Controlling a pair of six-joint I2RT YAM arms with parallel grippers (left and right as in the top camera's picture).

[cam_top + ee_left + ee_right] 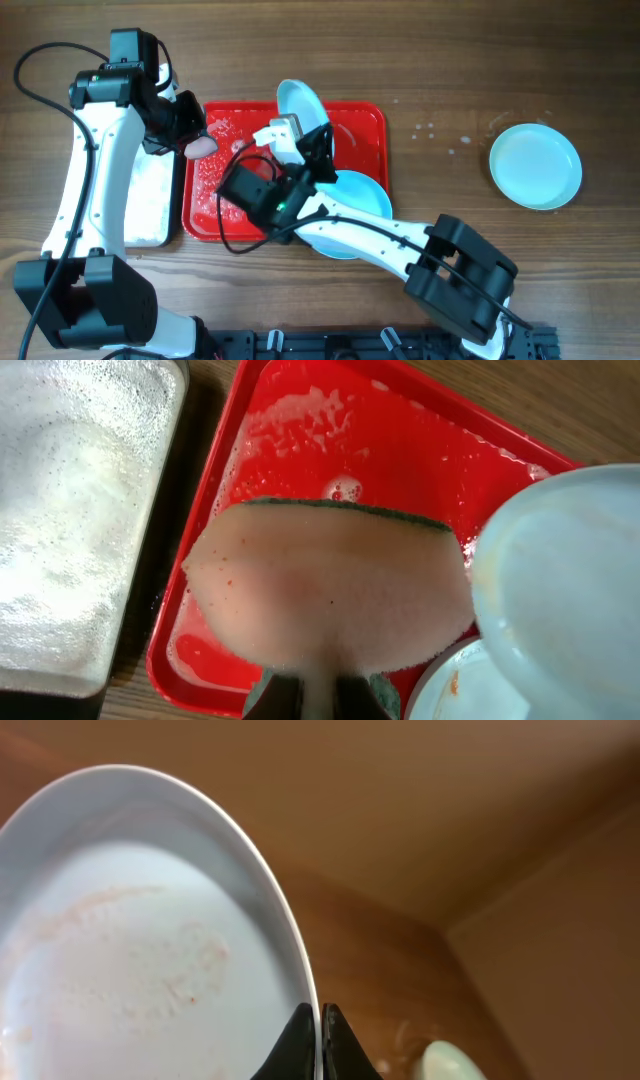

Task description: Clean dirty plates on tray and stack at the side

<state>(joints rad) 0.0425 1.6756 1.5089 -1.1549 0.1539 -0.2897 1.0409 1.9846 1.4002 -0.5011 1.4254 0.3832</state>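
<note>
The red tray (362,125), smeared with foam, lies at the table's middle; it also shows in the left wrist view (330,440). My right gripper (322,150) is shut on the rim of a pale blue plate (300,102), held tilted on edge above the tray; the right wrist view shows its stained face (130,970) between my fingertips (320,1025). A second plate (362,195) lies on the tray's right part under my right arm. A third plate (535,165) lies on the table at far right. My left gripper (190,135) is shut on a pinkish sponge (330,585) over the tray's left end.
A silver-rimmed metal tray (150,200) with foamy water stands left of the red tray; it also shows in the left wrist view (70,510). Water drops (430,130) lie on the wood between the red tray and the far-right plate.
</note>
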